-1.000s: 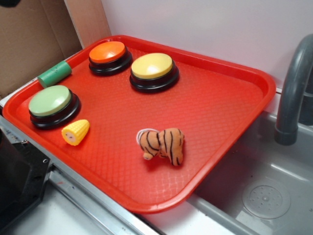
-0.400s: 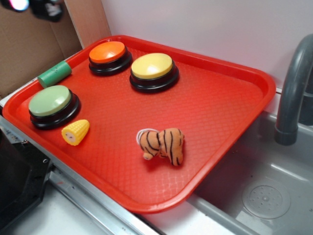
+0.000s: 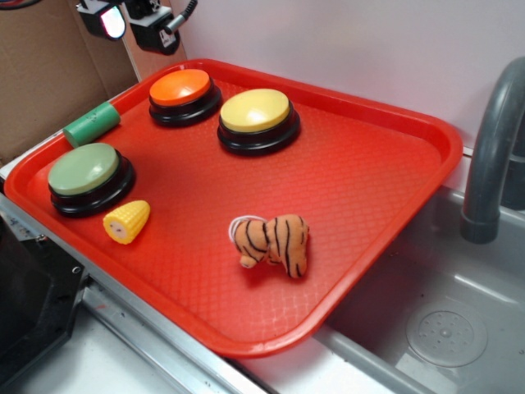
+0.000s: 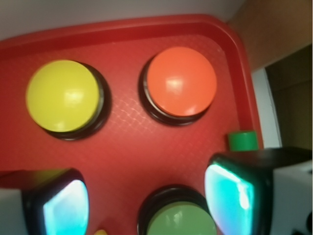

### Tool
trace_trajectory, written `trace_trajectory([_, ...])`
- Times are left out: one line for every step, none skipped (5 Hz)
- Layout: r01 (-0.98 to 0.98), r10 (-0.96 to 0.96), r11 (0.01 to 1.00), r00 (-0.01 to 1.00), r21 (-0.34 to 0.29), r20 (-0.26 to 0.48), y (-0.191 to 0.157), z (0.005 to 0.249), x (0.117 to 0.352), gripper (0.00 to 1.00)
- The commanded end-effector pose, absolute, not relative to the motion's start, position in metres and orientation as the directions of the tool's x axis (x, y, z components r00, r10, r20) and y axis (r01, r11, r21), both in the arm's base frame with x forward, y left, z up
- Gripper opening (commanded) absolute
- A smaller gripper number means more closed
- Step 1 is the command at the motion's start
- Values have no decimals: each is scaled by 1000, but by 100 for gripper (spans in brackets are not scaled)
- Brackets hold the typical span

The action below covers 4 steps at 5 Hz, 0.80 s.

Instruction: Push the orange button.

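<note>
- While I watch the feeds, the orange button (image 3: 180, 86) sits in the far left corner of the red tray (image 3: 394, 176), its glossy top bare and nothing touching it.
- From the wrist view I see the same orange button (image 4: 181, 81) ahead of the pincer (image 4: 146, 200), slightly to the right of the gap between the fingers.
- My pincer (image 3: 135, 20) hangs at the top left of the exterior view, above the tray's far corner and clear of the button; its two fingers (image 4: 230, 193) stand well apart, released, with nothing between them.
- Just beside the orange button, on its right in the exterior view, sits the yellow button (image 3: 256, 112), close but not touching.
- Nearer the front left edge stands the green button (image 3: 84, 170), which the wrist view shows low between the fingers.
- On the tray's left rim lies a green cylinder (image 3: 92, 123), between the orange and green buttons.
- A toy corn (image 3: 127, 221) lies just in front of the green button.
- A striped plush tiger (image 3: 272, 241) rests near the tray's middle, well apart from all three buttons.
- To the right of the tray I see a grey sink (image 3: 443, 312) and its faucet (image 3: 492, 156).
</note>
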State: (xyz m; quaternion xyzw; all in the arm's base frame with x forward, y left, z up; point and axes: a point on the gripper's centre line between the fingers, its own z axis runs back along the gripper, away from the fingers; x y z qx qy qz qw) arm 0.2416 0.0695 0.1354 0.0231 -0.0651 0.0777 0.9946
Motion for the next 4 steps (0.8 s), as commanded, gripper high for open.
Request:
trace_trajectory([-161, 150, 986, 969, 41, 198, 74, 155, 251, 100])
trace_trajectory([-295, 272, 952, 937, 79, 219, 108, 123, 295, 100])
trace_trajectory([-330, 307, 939, 931, 99, 198, 123, 109, 323, 100])
trace_trajectory([-351, 326, 929, 927, 120, 184, 128, 90, 321, 100])
